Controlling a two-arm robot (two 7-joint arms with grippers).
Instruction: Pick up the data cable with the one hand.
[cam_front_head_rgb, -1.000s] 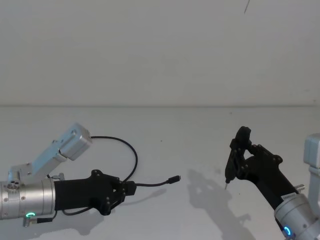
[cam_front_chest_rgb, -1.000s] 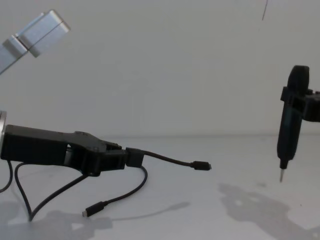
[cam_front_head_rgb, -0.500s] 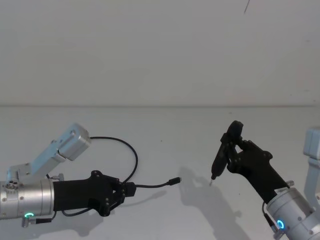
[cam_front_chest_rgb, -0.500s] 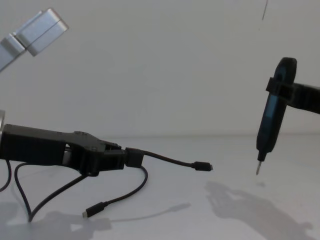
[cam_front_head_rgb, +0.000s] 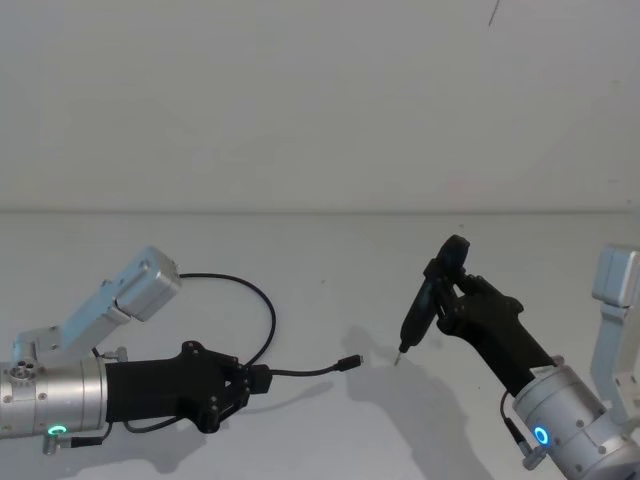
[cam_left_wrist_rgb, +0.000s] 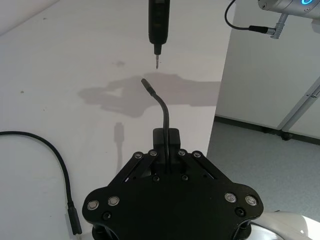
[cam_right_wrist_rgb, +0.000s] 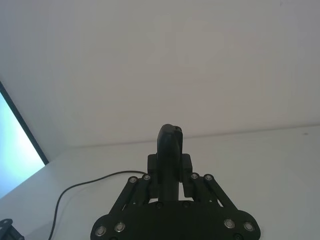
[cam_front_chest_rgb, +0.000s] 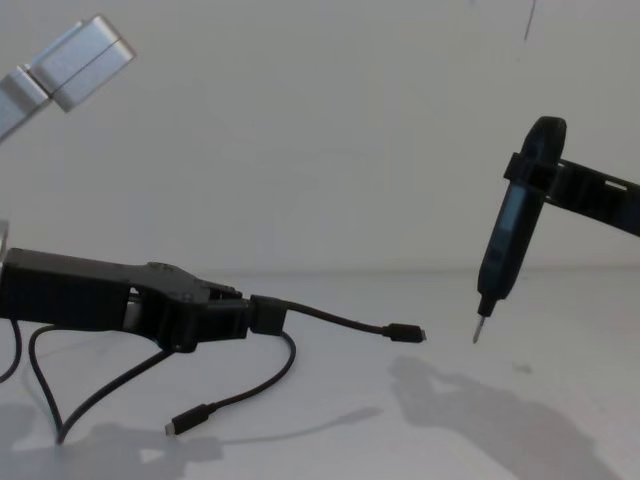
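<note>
The data cable (cam_front_head_rgb: 270, 312) is a thin black cord looping over the white table. My left gripper (cam_front_head_rgb: 258, 378) is shut on it near one end, holding it above the table. In the chest view the cord (cam_front_chest_rgb: 335, 320) sticks out past the left gripper (cam_front_chest_rgb: 262, 314) to a small plug (cam_front_chest_rgb: 403, 333) in the air. The other plug (cam_front_chest_rgb: 186, 421) lies on the table. In the left wrist view the held cord (cam_left_wrist_rgb: 164, 109) rises from the left gripper (cam_left_wrist_rgb: 166, 138). My right gripper (cam_front_head_rgb: 450, 293) is shut on a black pen-shaped tool (cam_front_head_rgb: 424, 302), whose metal tip (cam_front_chest_rgb: 477, 331) hangs just right of the raised plug.
The table edge (cam_left_wrist_rgb: 216, 107) drops off to the floor in the left wrist view. The right wrist view has the tool (cam_right_wrist_rgb: 170, 150) in the right gripper (cam_right_wrist_rgb: 170, 172) and a stretch of cord (cam_right_wrist_rgb: 75, 189) on the table. A blank wall stands behind the table.
My right arm has carried the pen-shaped tool leftward, bringing its tip close to the raised plug. The left gripper and the cable have stayed put.
</note>
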